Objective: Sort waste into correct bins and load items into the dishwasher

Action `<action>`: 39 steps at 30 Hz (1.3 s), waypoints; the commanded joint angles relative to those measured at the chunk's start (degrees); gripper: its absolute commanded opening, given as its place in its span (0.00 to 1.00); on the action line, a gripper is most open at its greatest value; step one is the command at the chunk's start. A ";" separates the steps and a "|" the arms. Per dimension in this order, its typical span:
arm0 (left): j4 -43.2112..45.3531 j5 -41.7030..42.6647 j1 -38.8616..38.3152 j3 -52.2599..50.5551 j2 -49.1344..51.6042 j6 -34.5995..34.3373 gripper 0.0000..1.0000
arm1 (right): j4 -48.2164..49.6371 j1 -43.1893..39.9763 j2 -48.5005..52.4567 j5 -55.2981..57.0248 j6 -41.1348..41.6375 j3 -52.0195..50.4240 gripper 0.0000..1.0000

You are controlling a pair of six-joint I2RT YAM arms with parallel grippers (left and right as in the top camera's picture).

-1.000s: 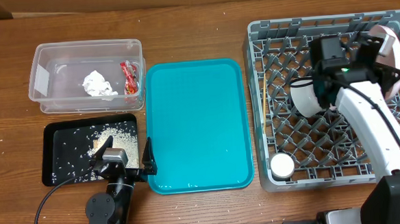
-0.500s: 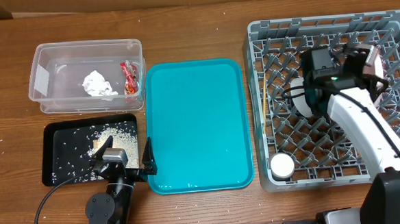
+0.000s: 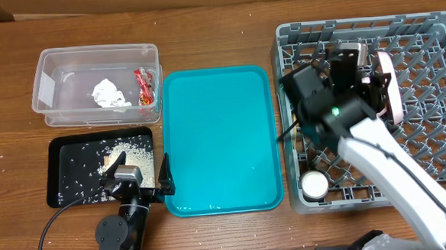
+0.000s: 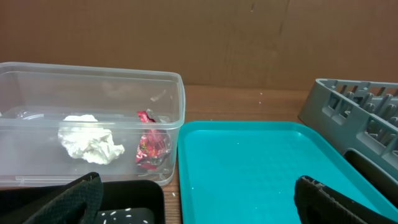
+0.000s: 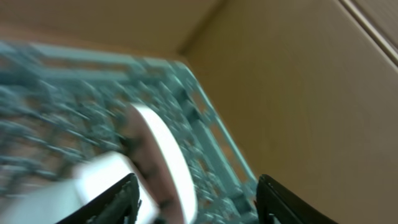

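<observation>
— What is nearest you?

— My left gripper, low at the near edge of the table. Its fingers stand wide apart with nothing between them. Just beyond it on the left lies the black tray, which holds the brownish food scraps and scattered white grains. The teal tray lies beside it on the right.

— And in the dish rack?

— The small white cup sits in the near-left corner of the dish rack. My right arm reaches across the rack's left half and hides what lies under it. Farther in, the plate stands on edge among the pegs, just beside my wrist.

— Is your right gripper holding anything?

— No. The wrist view is blurred, but the right gripper shows both fingers spread, with only air between them.

— And the waste?

— It is farthest back on the left. The clear tub holds the tissue wad and, near its right wall, the red wrapper.
</observation>
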 commanded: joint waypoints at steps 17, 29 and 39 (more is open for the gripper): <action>0.22 0.33 -0.35 -0.39 -0.59 0.24 1.00 | -0.72 22.01 -30.01 -58.47 -0.81 4.00 1.00; 0.20 0.33 -0.35 -0.39 -0.61 0.24 1.00 | -1.88 22.01 -32.35 -43.06 -4.20 5.22 1.00; 0.20 0.33 -0.35 -0.39 -0.61 0.24 1.00 | 3.58 3.61 -38.80 -50.88 -6.64 2.91 1.00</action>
